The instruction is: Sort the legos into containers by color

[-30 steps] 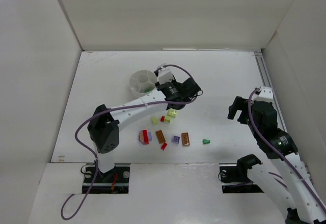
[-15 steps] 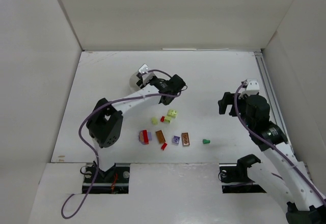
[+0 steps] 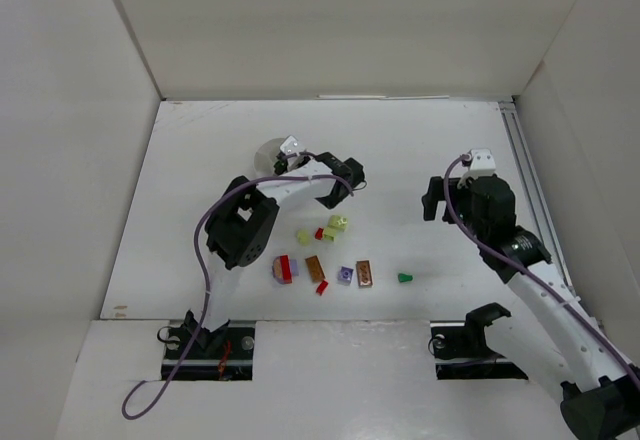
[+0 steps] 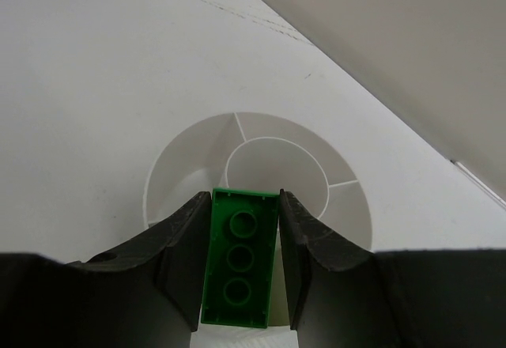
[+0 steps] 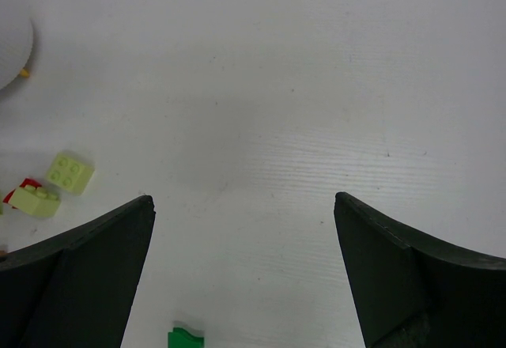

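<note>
My left gripper is shut on a green lego, gripped by its long sides, underside up. It hangs just above the near rim of the round white tub, whose wedge containers and central cylinder show ahead. From above, the left gripper covers most of the tub. The remaining legos lie in the table's middle: pale yellow ones, a red one on lavender, orange-brown ones and a small green one. My right gripper is open and empty, above the table beyond that green piece.
White walls enclose the table on three sides. A rail runs along the right edge. The left forearm stretches between the tub and the brick cluster. The right wrist view shows two pale yellow bricks at its left edge.
The left arm has swung left from just right of the tub to over it, carrying the green lego. The right arm has shifted left, toward the table's middle, jaws still open.
</note>
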Robot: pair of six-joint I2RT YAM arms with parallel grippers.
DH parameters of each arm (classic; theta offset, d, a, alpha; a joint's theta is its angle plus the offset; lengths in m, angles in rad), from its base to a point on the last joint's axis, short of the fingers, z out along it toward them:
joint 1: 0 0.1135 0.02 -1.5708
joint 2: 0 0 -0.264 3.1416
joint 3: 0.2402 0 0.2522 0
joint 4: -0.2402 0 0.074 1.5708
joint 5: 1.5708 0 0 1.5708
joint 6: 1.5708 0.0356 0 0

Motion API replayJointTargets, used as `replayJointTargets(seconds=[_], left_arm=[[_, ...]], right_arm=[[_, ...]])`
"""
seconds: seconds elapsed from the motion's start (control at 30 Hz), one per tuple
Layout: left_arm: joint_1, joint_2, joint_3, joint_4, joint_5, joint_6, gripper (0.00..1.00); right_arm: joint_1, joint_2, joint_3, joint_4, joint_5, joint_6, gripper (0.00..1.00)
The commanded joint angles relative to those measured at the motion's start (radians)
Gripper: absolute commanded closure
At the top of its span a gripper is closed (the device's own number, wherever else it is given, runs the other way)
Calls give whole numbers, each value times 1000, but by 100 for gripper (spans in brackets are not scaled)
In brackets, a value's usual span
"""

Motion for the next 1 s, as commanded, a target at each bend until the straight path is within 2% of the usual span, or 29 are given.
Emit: replayJointTargets(seconds=[0.0,0.4,0.63,0.97], left_arm=[[6,-49,16,-62,-210,-109,72],[6,-135,-30,-62,-221,-184,69],[16,-100,-19,-62,-221,-239,64],[49,-101,-35,-62,-221,-311,61]], right_arm=[[-6,14,17,76,1,-21,0],[-6,56,27,94,-8,-21,0],[-6,56,27,94,-8,-30,0],[-6,65,36,94,1,-30,0]])
